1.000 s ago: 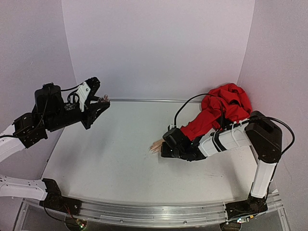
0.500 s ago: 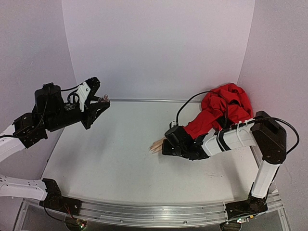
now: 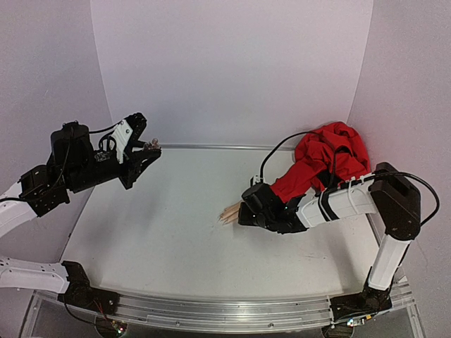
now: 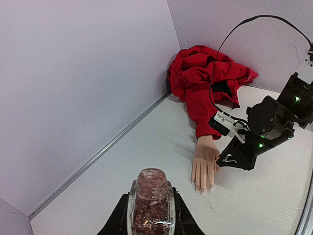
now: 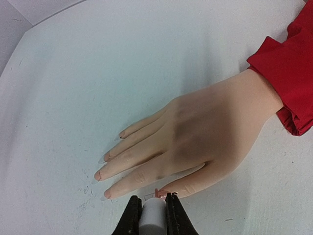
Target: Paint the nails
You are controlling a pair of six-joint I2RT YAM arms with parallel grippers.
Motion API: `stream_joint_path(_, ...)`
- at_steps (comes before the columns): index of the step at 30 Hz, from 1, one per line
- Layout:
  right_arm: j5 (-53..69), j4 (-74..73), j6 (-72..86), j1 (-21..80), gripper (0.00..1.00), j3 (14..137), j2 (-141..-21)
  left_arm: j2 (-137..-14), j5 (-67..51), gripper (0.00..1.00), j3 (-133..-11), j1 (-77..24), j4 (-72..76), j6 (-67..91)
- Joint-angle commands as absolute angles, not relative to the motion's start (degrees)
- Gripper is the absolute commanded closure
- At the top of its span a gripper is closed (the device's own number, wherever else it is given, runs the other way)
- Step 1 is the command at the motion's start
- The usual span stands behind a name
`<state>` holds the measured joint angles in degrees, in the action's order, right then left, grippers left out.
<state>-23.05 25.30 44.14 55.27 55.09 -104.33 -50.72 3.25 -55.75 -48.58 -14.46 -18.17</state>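
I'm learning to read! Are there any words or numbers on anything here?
No words or numbers can be read here.
Glitter polish bottle: no label shows.
White cap: blank.
Faint marks on the table by the mannequin hand: too smudged to read.

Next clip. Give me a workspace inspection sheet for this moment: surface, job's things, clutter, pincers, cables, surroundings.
Surface: white table, faint scuffs near the fingertips.
Job's things: mannequin hand lying palm down, red sleeve at its wrist; nails look pale, too small to judge paint.
Clutter: nothing seen.
Pincers: left pincer raised at far left, shut on an open glass bottle; right pincer low beside the hand, shut on a white cap, close to the thumb.
Cables: black cable arcs over the sleeve.
Surroundings: pale walls on three sides; metal rail along the near edge.
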Motion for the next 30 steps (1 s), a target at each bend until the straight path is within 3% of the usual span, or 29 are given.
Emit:
stream_joint_path(1, -24.97, 24.61, 43.61, 55.23, 1.0, 56.59, -104.2, -50.36, 3.78, 1.0, -56.51, -48.35, -13.01, -18.45)
stream_joint_path(30, -24.09, 22.94, 43.56, 55.09, 1.0, 58.15, -106.64, -50.29, 3.87, 1.0, -56.6, -48.34, -13.01, -18.54)
